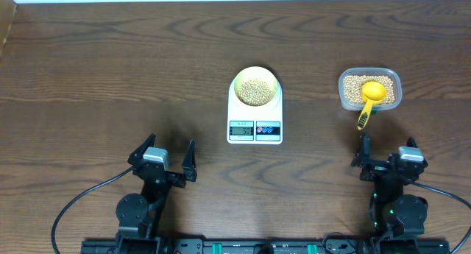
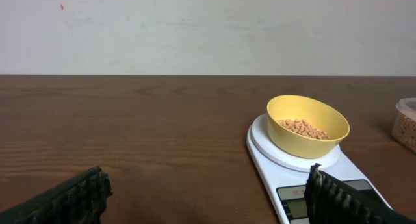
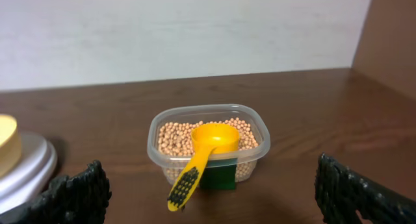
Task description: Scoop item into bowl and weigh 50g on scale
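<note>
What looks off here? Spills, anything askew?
Nothing stands out. The small tan beans lie only in the pale yellow round bowl and clear plastic tub, none on the brown wooden table. The bowl sits upright on the white flat kitchen scale; the yellow plastic scoop rests in the tub, handle overhanging its rim.

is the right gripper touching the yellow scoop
Apart. Right wrist view shows the right gripper's fingers wide on either side of the yellow scoop, bare table between.

Dark brown wooden table [image 1: 110, 77], white scale [image 1: 255, 129] standing directly on it near the middle, clear plastic tub [image 3: 255, 160] to the right, well apart from the scale
</note>
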